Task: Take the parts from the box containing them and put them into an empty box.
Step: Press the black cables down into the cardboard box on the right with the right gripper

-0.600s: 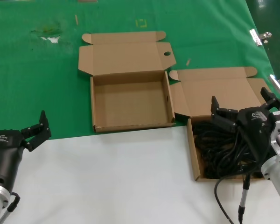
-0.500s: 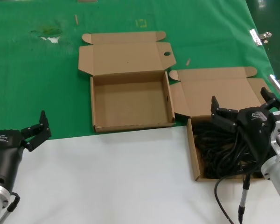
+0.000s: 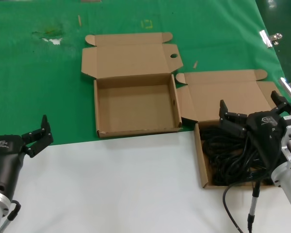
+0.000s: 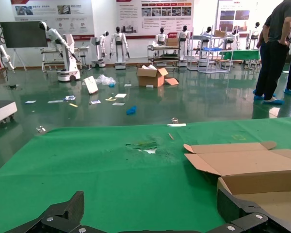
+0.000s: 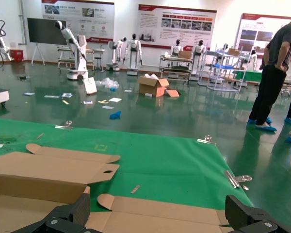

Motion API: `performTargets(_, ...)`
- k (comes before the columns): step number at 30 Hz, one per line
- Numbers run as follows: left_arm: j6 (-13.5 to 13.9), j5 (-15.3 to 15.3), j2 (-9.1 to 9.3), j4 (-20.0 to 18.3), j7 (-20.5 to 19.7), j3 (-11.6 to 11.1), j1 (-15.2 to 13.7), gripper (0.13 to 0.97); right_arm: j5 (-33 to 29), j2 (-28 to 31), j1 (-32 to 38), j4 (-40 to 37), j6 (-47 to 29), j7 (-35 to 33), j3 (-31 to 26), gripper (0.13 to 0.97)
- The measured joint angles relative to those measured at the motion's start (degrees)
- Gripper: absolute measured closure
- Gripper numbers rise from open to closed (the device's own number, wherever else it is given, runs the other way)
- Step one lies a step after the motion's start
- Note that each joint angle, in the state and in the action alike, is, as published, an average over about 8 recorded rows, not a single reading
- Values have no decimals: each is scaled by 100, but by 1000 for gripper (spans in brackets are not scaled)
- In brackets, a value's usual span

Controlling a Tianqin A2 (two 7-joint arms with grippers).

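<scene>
The empty box point(image 3: 136, 109) lies open in the middle of the green cloth; its lid point(image 3: 131, 56) has a round hole point(image 3: 173, 56) near one corner. It also shows in the right wrist view point(image 5: 43, 172) and the left wrist view point(image 4: 262, 167). The box containing the parts point(image 3: 200, 158) lies open at the right, holding a tangle of black cables point(image 3: 228, 153); its plain lid point(image 3: 225, 94) lies flat behind. My right gripper point(image 3: 252, 109) is open and empty, hovering over the back of this box. My left gripper point(image 3: 39, 133) is open and empty at the near left.
Green cloth point(image 3: 39, 87) covers the far table and white surface point(image 3: 111, 184) the near part. A torn patch point(image 3: 51, 36) is at far left. Metal clips point(image 3: 269, 38) sit on the right edge. A black cable point(image 3: 252, 204) hangs by my right arm.
</scene>
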Motion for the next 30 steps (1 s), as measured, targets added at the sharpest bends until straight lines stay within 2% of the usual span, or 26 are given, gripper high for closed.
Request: performTargets(30,0,0,0,0,-1,0,0,140,2,23,9,6,34,0,-41,129)
